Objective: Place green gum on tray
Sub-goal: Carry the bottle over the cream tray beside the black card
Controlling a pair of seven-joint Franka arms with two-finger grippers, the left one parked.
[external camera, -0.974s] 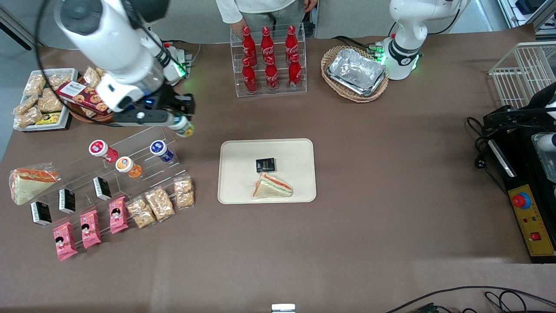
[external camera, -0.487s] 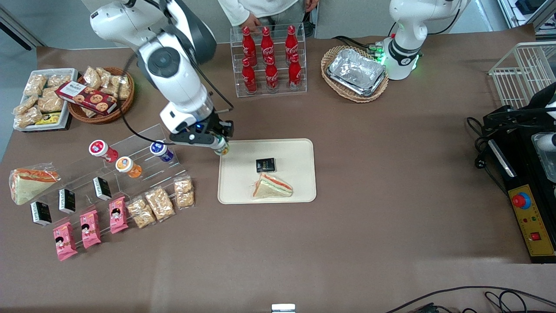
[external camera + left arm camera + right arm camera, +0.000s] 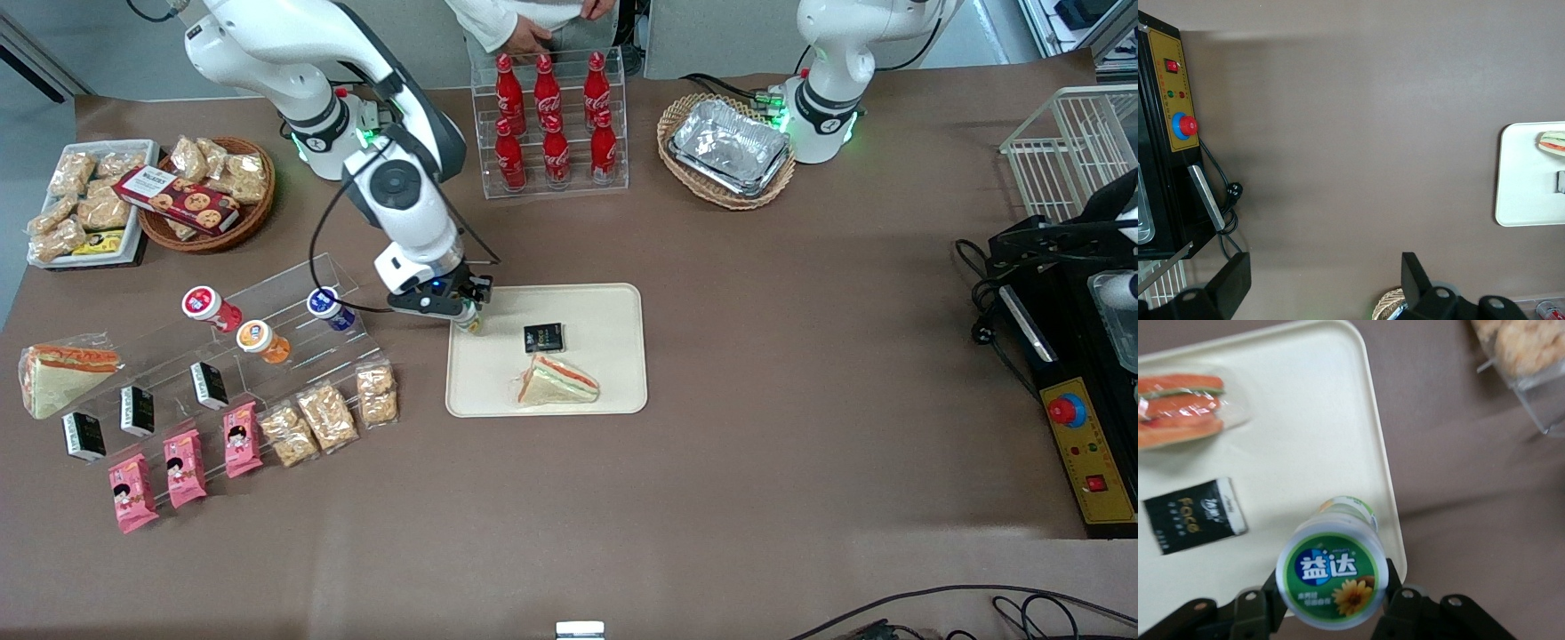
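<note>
My right gripper [image 3: 468,317] is shut on the green gum [image 3: 470,322], a small canister with a green-rimmed white lid [image 3: 1332,579] and a green-yellow label. It holds the gum over the cream-beige tray [image 3: 605,307], just inside the tray's edge nearest the acrylic stand. In the right wrist view the gum sits between the two black fingers [image 3: 1406,603], above the tray's rim [image 3: 1385,477]. On the tray lie a black packet [image 3: 543,338] and a wrapped sandwich [image 3: 558,381]; both also show in the right wrist view, the packet [image 3: 1193,514] and the sandwich [image 3: 1178,409].
An acrylic stand [image 3: 267,329] beside the tray holds red-lidded [image 3: 203,303], orange-lidded [image 3: 255,337] and blue-lidded [image 3: 325,303] canisters, black packets, pink packs and snack bags [image 3: 377,392]. A rack of red bottles [image 3: 551,124] and a wicker basket of foil trays [image 3: 729,151] stand farther from the camera.
My right gripper has carried the green gum mostly downward, toward the tray, and now holds it lower, just inside the tray's edge.
</note>
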